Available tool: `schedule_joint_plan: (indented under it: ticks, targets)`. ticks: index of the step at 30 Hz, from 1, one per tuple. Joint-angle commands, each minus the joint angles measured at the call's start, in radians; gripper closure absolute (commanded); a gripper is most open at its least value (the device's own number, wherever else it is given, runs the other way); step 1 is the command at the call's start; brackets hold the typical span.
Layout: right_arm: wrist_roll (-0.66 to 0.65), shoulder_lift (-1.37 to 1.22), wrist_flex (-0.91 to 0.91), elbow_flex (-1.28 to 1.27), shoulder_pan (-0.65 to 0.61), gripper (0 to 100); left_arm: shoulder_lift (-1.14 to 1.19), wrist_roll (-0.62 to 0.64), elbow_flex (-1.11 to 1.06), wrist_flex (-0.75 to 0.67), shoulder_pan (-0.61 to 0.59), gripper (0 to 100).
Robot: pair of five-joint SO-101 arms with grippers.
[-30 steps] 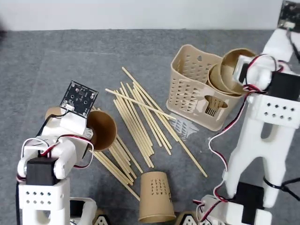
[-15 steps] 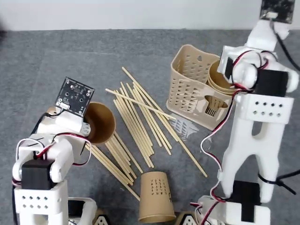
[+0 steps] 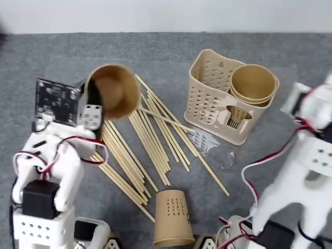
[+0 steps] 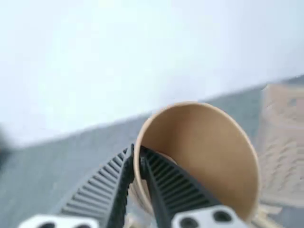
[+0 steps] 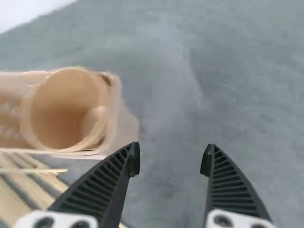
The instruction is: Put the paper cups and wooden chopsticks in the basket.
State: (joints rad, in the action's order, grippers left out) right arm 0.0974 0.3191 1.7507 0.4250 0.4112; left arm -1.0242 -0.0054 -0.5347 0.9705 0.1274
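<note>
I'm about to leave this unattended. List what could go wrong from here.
1. The left gripper pinches the lifted cup by its rim alone; it could slip and fall onto the chopsticks.
2. Stacked cups already fill one end of the basket; the lifted cup might catch on them or the wall and tumble out.
</note>
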Motion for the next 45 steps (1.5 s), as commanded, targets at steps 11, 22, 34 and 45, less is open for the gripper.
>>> schedule_joint_plan:
  ticks: [11,22,34,45]
  targets:
    - [-0.087,0.047,0.036,-0.259,0.294,98.7,0.184,0.072,0.104,-0.371,0.391,99]
    - [-0.089,0.047,-0.111,-0.539,0.331,98.9,0.453,0.190,0.251,-0.494,0.516,99]
    - [-0.091,0.048,-0.133,-0.597,0.331,98.9,0.684,0.190,0.254,-0.735,0.597,99]
    - [-0.091,0.048,-0.133,-0.598,0.331,98.9,0.825,0.195,0.248,-0.816,0.597,99]
